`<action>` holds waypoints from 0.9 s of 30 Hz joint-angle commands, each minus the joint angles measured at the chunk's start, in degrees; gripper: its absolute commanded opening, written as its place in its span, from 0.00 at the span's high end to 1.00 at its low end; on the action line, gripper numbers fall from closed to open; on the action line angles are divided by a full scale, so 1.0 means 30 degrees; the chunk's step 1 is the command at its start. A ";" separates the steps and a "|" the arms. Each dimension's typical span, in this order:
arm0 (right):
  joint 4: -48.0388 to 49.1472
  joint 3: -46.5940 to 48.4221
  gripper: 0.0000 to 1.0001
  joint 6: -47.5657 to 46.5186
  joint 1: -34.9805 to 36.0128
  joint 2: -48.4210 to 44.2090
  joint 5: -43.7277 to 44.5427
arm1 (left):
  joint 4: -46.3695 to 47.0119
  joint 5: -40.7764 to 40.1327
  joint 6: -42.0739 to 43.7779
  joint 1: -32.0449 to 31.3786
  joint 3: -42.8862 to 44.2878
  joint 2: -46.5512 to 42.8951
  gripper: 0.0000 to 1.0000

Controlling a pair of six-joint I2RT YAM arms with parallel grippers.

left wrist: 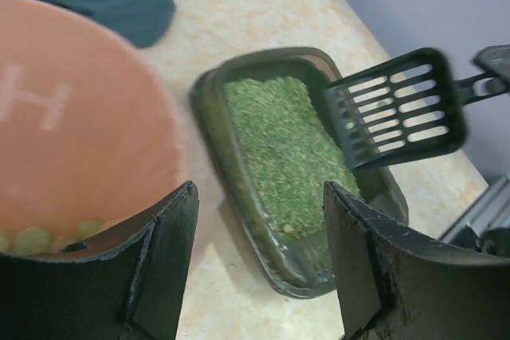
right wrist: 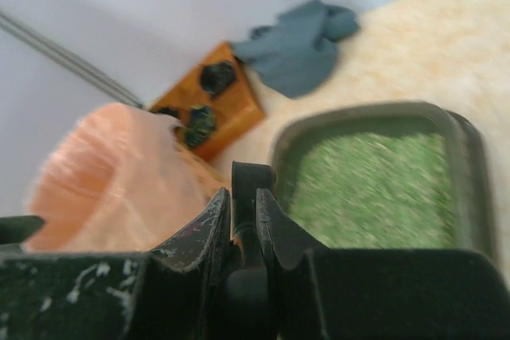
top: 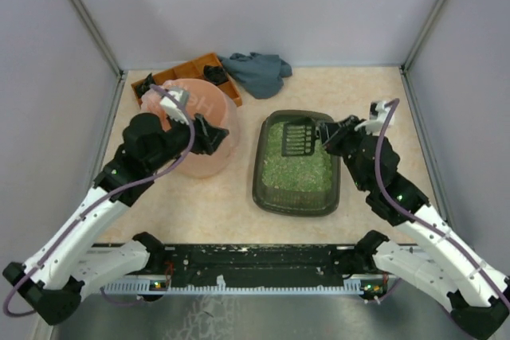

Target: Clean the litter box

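Litter box (top: pixel 258 181) lies flat on the desk (top: pixel 215 205), just under and ahead of the right fingers (right wrist: pixel 199 232) and well off to the right of the left fingers (left wrist: pixel 159 260). Right fingers are clenched on the handle of the black slotted scoop (top: pixel 298 139), and the blade hangs over the far end of the green granules, lifted clear of them. Left fingers are spread wide, gripping nothing, moving fast at the right side of the pink bin (top: pixel 209 163), with its wall just outside the left-hand finger.

Looks like the sifting step: the scoop is up, with at most a few bits on its slots. Next call is either a dip back into the granules or a level carry leftward to the bin.

Bare desk separates the 2 containers, so that lane is open. Watch the box's raised rim on the way out and the left fingers at the bin's near side. Cloth (top: pixel 256 72) and orange tray (top: pixel 195 69) sit beyond, out of the path.
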 commanded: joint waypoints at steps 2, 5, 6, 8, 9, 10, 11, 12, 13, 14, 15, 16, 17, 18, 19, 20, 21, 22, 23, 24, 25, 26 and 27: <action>-0.3143 -0.2183 1.00 0.0326 -0.0007 -0.1924 0.2713 | 0.0255 -0.1842 0.0600 -0.4486 0.2196 0.2971 0.30; -0.3783 -0.2541 1.00 -0.0559 0.0000 -0.2008 0.2782 | 0.0328 -0.1504 0.0312 -0.5547 0.2352 0.4844 0.31; -0.3944 -0.2425 1.00 -0.1127 -0.0019 -0.1795 0.2576 | 0.0320 -0.1534 0.0207 -0.5698 0.2287 0.5283 0.32; -0.4306 -0.1828 1.00 -0.2372 -0.0004 -0.0944 0.1835 | 0.0297 -0.1613 0.0052 -0.5774 0.1972 0.5816 0.32; -0.4562 -0.1355 1.00 -0.3115 -0.0005 -0.0354 0.1395 | 0.0221 -0.1676 -0.0067 -0.5793 0.1818 0.5942 0.34; -0.4806 -0.0867 1.00 -0.3897 0.0002 0.0239 0.0846 | 0.0211 -0.1687 -0.0286 -0.5773 0.1587 0.5955 0.35; -0.5031 -0.0425 1.00 -0.4587 0.0007 0.0746 0.0334 | 0.0217 -0.1641 -0.0432 -0.5770 0.1239 0.5886 0.37; -0.5173 -0.0041 1.00 -0.5304 -0.0015 0.1212 -0.0184 | 0.0236 -0.1540 -0.0545 -0.5774 0.0950 0.5823 0.38; -0.5209 0.0242 1.00 -0.5888 -0.0011 0.1545 -0.0685 | 0.0209 -0.1374 -0.0655 -0.5767 0.0610 0.5759 0.39; -0.5191 0.0486 1.00 -0.6426 0.0005 0.1839 -0.1033 | 0.0202 -0.1096 -0.0727 -0.5770 0.0264 0.5679 0.40; -0.5185 0.0707 1.00 -0.6910 -0.0015 0.2114 -0.1318 | 0.0202 -0.0739 -0.0842 -0.5778 -0.0105 0.5614 0.40; -0.5196 0.0943 1.00 -0.7323 0.0004 0.2397 -0.1600 | 0.0201 -0.0409 -0.0948 -0.5771 -0.0463 0.5573 0.41; -0.5292 0.1185 1.00 -0.7707 -0.0011 0.2685 -0.1631 | 0.0234 -0.0123 -0.1031 -0.5803 -0.0786 0.5535 0.41; -0.5399 0.1435 1.00 -0.7950 -0.0002 0.2945 -0.1484 | 0.0257 0.0126 -0.1042 -0.5826 -0.1050 0.5559 0.42; -0.5523 0.1602 1.00 -0.8192 0.0002 0.3179 -0.1129 | 0.0260 0.0354 -0.1065 -0.5854 -0.1295 0.5603 0.42; -0.5633 0.1828 1.00 -0.8417 0.0010 0.3450 -0.0795 | 0.0245 0.0511 -0.1064 -0.5898 -0.1458 0.5652 0.42; -0.5819 0.1992 1.00 -0.8613 0.0011 0.3696 -0.0563 | 0.0236 0.0696 -0.1016 -0.5936 -0.1591 0.5731 0.43; -0.5959 0.2122 1.00 -0.8883 0.0000 0.3928 -0.0659 | 0.0239 0.0909 -0.0981 -0.5982 -0.1663 0.5804 0.43; -0.5816 0.2138 1.00 -0.9323 -0.0016 0.4100 -0.1128 | 0.0195 0.1057 -0.0936 -0.6053 -0.1687 0.5860 0.44; -0.5589 0.2159 1.00 -0.9756 -0.0014 0.4187 -0.1747 | 0.0069 0.1174 -0.0887 -0.6066 -0.1690 0.5922 0.45; -0.5363 0.2187 1.00 -1.0205 -0.0003 0.4238 -0.2740 | -0.0108 0.1273 -0.0833 -0.6086 -0.1690 0.5926 0.45; -0.5024 0.2198 1.00 -1.0719 -0.0020 0.4307 -0.3952 | -0.0240 0.1296 -0.0797 -0.6095 -0.1727 0.5905 0.46; -0.4505 0.2144 1.00 -1.1120 -0.0011 0.4352 -0.5001 | -0.0227 0.1339 -0.0800 -0.6104 -0.1963 0.5803 0.46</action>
